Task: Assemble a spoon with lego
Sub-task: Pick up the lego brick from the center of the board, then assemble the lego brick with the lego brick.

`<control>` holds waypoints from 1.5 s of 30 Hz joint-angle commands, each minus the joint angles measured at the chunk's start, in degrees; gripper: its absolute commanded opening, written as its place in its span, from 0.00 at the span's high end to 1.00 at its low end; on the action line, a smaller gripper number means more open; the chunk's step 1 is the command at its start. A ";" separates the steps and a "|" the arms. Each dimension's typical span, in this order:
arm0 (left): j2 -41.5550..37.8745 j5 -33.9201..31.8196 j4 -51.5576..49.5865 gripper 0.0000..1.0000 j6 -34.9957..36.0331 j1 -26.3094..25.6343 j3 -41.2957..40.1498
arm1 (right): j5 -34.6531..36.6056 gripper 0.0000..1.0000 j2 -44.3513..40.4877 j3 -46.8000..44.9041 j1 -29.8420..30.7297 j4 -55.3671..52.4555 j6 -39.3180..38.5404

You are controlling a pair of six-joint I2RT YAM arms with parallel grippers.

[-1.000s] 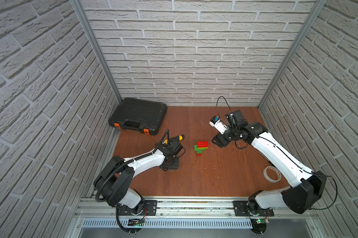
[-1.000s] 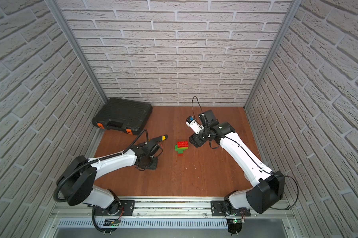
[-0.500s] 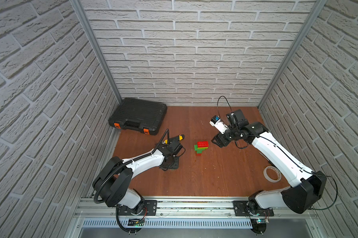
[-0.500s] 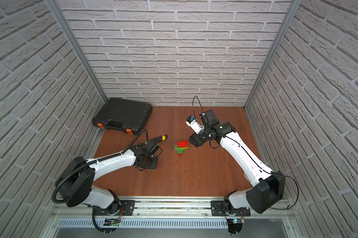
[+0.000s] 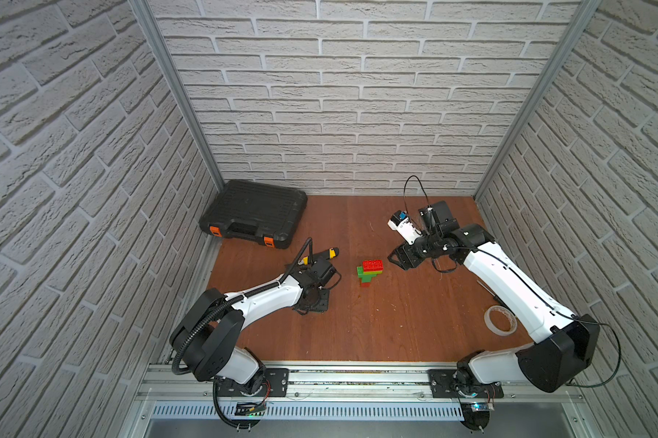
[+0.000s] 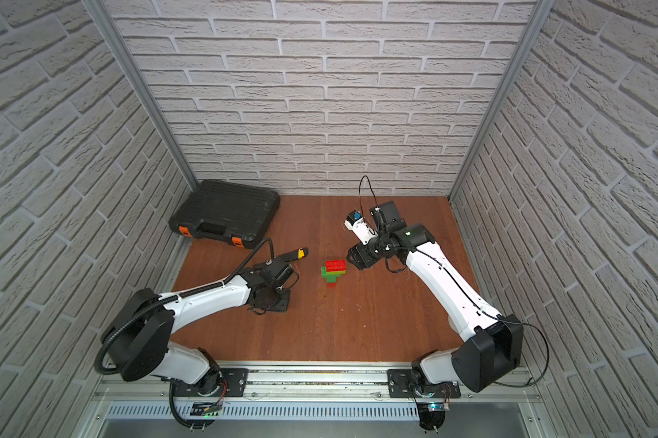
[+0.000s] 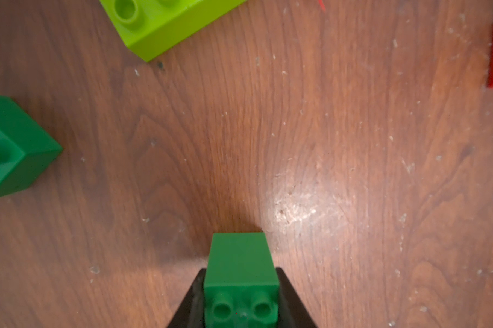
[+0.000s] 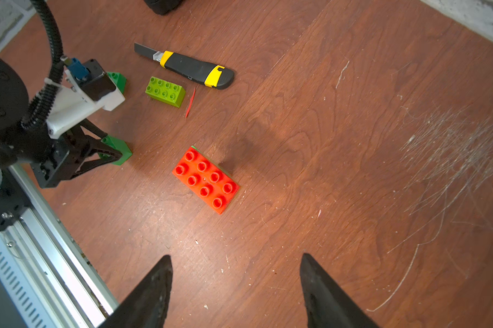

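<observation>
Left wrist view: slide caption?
Left claw shut on a dark green brick; lime brick and second green brick on the table nearby.

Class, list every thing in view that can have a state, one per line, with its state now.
Left pincer, shut on dark green brick.
Right pincer, open, empty.
Spoon, partly built, red brick on top.
Lime brick, loose, studs up.
Utility knife, blade extended.
Tool case, closed.

A black tool case sits in a corner, a utility knife near it, a tape roll well apart.
</observation>
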 commanded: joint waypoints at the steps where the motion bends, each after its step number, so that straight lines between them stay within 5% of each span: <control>1: 0.46 -0.88 -2.85 0.79 3.10 -0.39 0.71 | -4.78 0.29 -0.02 -0.59 -2.00 3.26 8.65; 6: -1.47 -0.78 -6.90 0.83 15.26 -0.63 5.98 | -13.88 0.27 -1.06 -4.60 -5.84 6.55 22.56; 11: -3.07 7.21 -11.25 0.84 34.65 0.00 13.79 | -25.80 0.16 -3.64 -14.81 -7.05 17.55 35.19; 20: 3.29 13.49 -20.73 0.91 59.53 1.92 29.89 | -35.87 0.13 0.19 -21.62 -8.19 25.30 41.95; 28: 9.25 16.71 -20.98 0.92 69.11 2.82 37.61 | -41.17 0.12 5.16 -24.15 -10.25 36.58 45.37; 45: 16.04 19.47 -17.13 0.94 73.29 3.23 41.53 | -44.61 0.12 9.58 -30.77 -11.27 52.47 47.35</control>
